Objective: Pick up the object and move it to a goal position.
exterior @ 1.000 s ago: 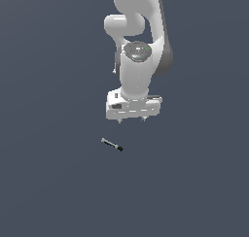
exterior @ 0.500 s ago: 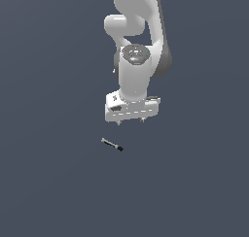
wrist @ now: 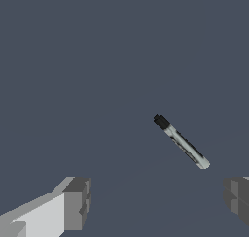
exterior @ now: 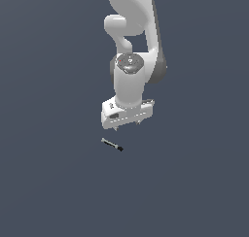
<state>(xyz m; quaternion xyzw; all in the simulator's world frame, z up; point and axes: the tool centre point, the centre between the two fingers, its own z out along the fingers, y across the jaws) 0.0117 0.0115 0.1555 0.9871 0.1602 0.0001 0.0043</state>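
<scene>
End effector [exterior: 126, 126]: hangs above the table, fingers pointing down, spread wide and holding nothing — in the wrist view the two fingertips [wrist: 75, 203] sit far apart at the lower corners with bare surface between them.
Finger contact: none; both short tips are clear of the object in either view.
Object [exterior: 112, 144]: a tiny thin stick lying flat on the table, apart from the end effector, at about 7 o'clock from the fingers in the exterior view.
Object ends: in the exterior view the light grey end points toward 10 o'clock and the black end toward 4 o'clock (the stick is about as long as the gap between the fingers).
Object in wrist view [wrist: 181, 142]: lies on a slant, black cap toward 10 o'clock, pale end toward 4 o'clock, nearer the finger seen at the right-hand corner of that picture — not between the tips.
Arm [exterior: 131, 61]: white, rising from the end effector toward 12 o'clock in the exterior view, wrist housing upright over the hand.
Table [exterior: 53, 182]: plain dark grey-blue surface filling both views.
</scene>
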